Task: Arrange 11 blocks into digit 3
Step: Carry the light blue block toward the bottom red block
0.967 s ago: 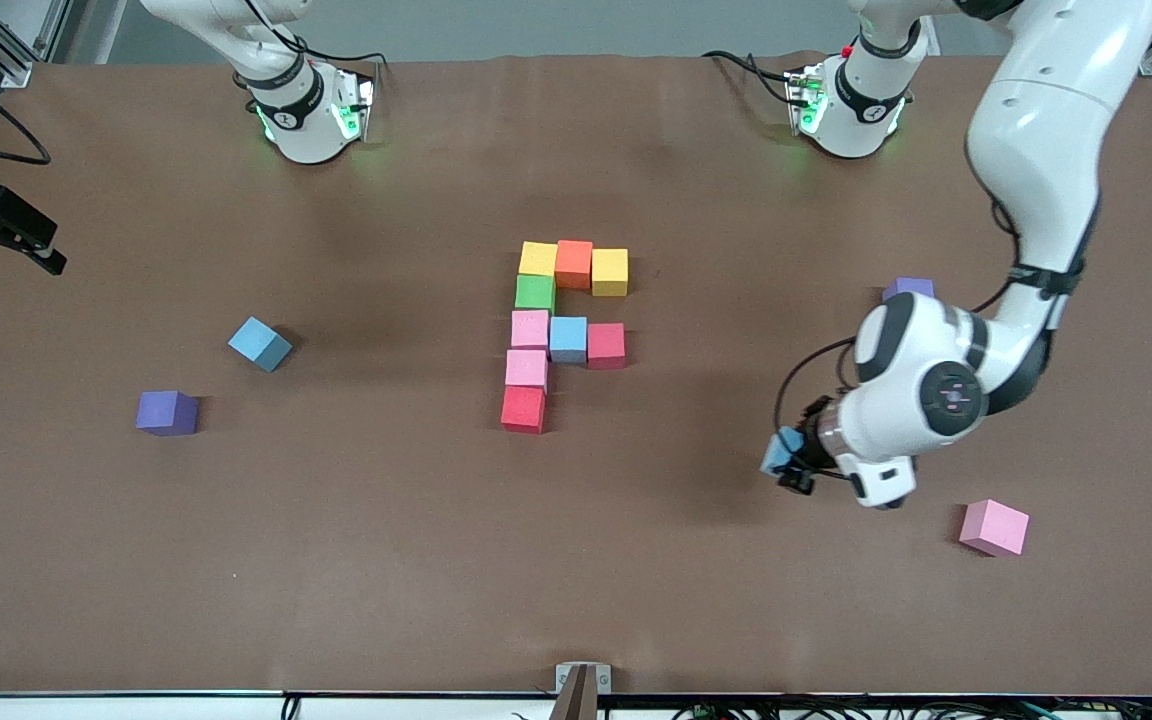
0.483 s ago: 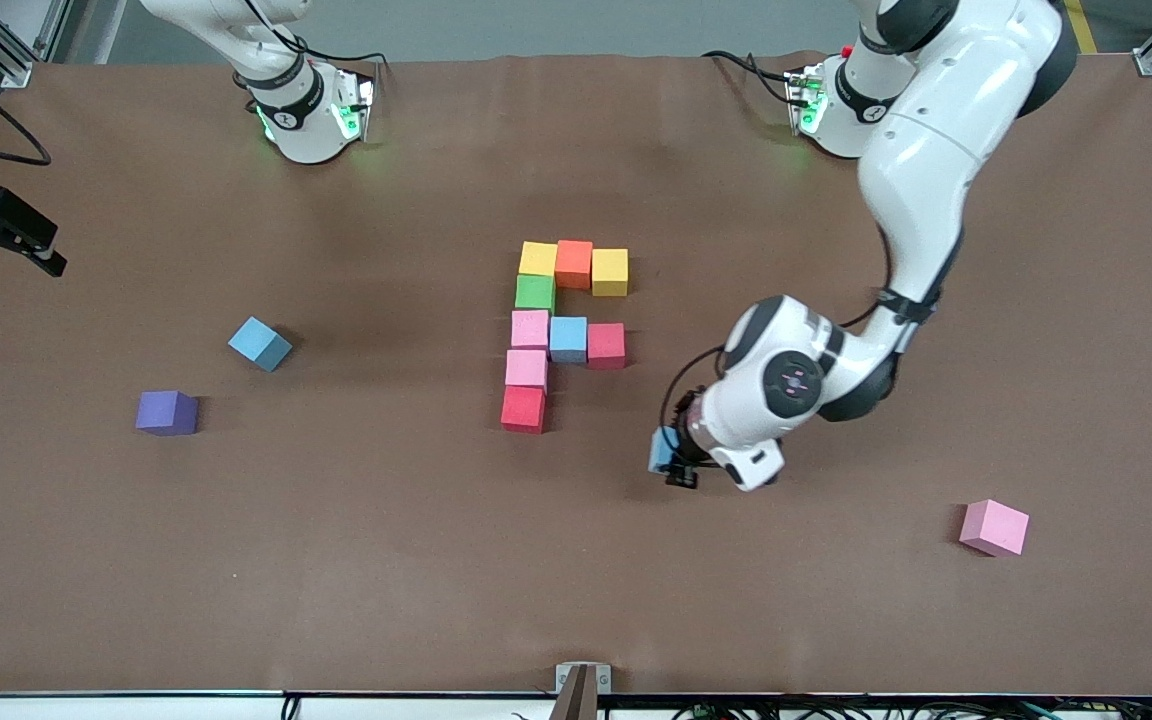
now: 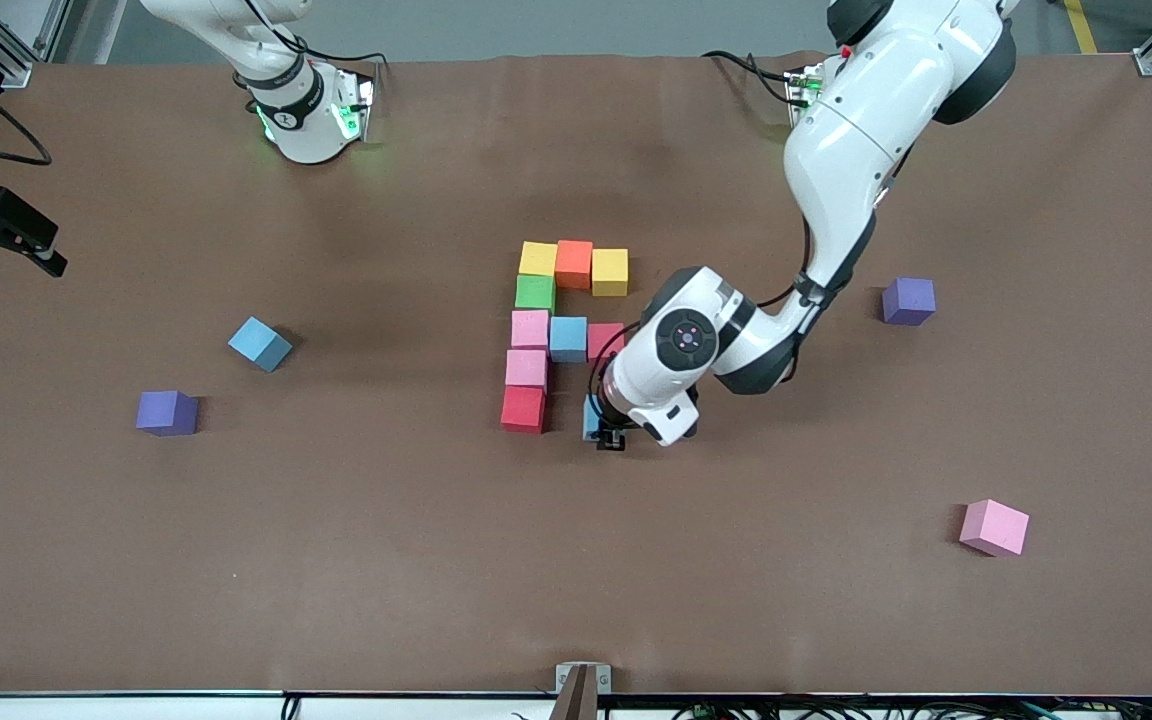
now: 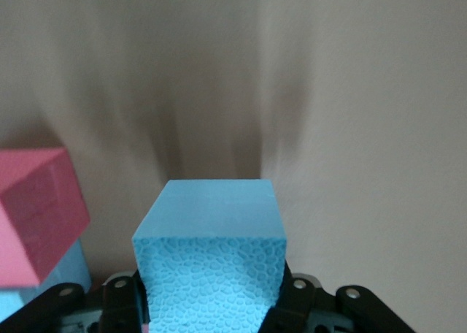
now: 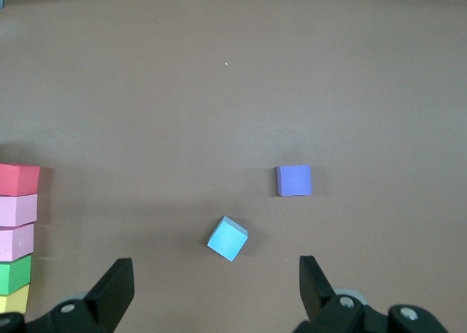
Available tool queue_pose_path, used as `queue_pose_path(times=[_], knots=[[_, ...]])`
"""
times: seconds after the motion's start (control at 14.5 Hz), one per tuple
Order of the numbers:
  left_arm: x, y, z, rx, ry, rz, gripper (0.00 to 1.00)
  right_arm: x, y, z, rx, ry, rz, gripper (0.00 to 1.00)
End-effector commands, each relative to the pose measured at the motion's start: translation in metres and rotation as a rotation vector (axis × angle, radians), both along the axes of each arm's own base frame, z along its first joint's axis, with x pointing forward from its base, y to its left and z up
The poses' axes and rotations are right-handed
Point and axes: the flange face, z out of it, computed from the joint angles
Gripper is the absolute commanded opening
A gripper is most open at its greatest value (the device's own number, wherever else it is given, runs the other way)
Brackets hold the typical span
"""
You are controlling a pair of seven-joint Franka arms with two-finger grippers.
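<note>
Brown desk (image 3: 336, 560) is shown carrying the unfinished digit 3 (image 3: 566, 330), nine blocks laid. Beside its red end block (image 3: 523, 408), toward the left arm's end, a light blue block (image 4: 211, 253) is pinched in the left claw (image 3: 604, 430). The right claw (image 5: 215, 293), spread wide, is kept waiting.

The left arm (image 3: 696, 345) covers most of a light blue block (image 3: 591, 417) and part of a red block (image 3: 603, 340) mid-frame; the worktop (image 4: 350, 92) looks streaked in the left wrist view.
</note>
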Motion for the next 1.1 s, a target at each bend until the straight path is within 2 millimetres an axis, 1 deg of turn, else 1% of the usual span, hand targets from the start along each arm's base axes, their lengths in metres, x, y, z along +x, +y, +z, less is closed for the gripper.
queue_pose_path(times=[0.0,0.21,0.35,0.48,0.55,0.62,0.69,0.83,1.04], knots=[[-0.005,-0.021,-0.007,0.003,0.001,0.025,0.18,0.002,-0.002,0.002,-0.018,-0.002,-0.01,1.0],[-0.011,-0.039,-0.017,0.028,-0.014,0.03,0.18,0.002,-0.003,0.003,-0.02,-0.004,-0.012,1.0],[-0.012,-0.04,-0.018,0.037,-0.022,0.028,0.18,0.003,-0.005,0.001,-0.018,-0.001,-0.015,1.0],[-0.008,-0.041,-0.016,0.03,-0.029,0.033,0.18,0.004,-0.001,0.002,-0.019,-0.002,-0.007,1.0],[-0.006,-0.042,-0.014,0.023,-0.031,0.037,0.18,0.005,0.005,0.003,-0.021,-0.005,0.006,1.0],[-0.008,-0.045,-0.017,0.019,-0.025,0.039,0.18,0.01,0.007,0.002,-0.021,0.002,0.008,1.0],[-0.009,-0.049,-0.016,0.012,-0.025,0.038,0.18,0.014,0.002,0.003,-0.02,0.001,0.0,1.0],[-0.01,-0.049,-0.023,0.011,-0.019,0.039,0.18,0.018,-0.009,-0.001,-0.02,0.009,-0.015,1.0],[-0.009,-0.05,-0.022,0.007,-0.019,0.052,0.18,0.022,-0.009,-0.001,-0.021,0.007,-0.012,1.0]])
